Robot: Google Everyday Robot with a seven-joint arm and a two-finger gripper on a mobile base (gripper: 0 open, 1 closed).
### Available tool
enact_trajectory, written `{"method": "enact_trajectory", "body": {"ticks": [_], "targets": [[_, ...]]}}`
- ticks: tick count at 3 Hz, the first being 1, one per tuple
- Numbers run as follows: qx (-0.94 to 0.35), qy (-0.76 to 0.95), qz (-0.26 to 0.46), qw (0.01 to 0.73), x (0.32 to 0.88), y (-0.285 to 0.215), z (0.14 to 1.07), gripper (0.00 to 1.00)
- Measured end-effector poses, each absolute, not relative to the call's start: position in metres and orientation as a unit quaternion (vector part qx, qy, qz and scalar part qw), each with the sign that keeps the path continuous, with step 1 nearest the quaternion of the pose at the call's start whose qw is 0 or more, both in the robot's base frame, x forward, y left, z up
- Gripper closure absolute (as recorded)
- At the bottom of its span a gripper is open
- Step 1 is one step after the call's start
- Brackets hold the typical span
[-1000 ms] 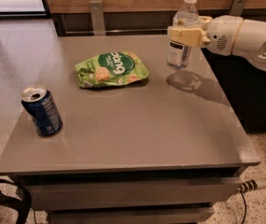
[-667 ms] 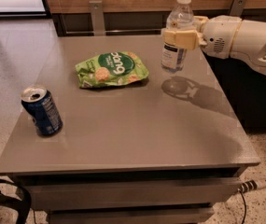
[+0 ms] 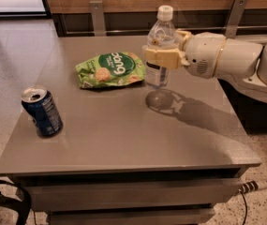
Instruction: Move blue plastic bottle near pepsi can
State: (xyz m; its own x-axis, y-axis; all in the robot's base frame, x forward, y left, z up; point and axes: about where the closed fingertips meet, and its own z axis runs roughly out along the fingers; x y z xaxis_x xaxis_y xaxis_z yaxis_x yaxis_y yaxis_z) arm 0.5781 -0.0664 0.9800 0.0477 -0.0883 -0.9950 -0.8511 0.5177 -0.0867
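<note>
The blue plastic bottle is a slim clear bottle with a white cap and a dark-and-white label. It hangs upright above the table's middle right, lifted off the surface. My gripper reaches in from the right and is shut on the bottle's middle. The pepsi can is dark blue with a silver top. It stands upright near the table's left front edge, well to the left of the bottle.
A green snack bag lies flat on the grey table, just left of the bottle. A wooden wall with metal brackets runs behind the table. A black cable loop lies on the floor at the lower left.
My gripper has carried the bottle to the left and toward the front, closer to the snack bag. The can and the bag have not moved.
</note>
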Motion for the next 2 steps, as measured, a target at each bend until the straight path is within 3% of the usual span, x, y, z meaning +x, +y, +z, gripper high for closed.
{"method": "enact_trajectory", "body": {"ticks": [2], "targets": [[-0.401,0.613,0.332,0.595,0.529,-0.007,0.955,1.0]]}}
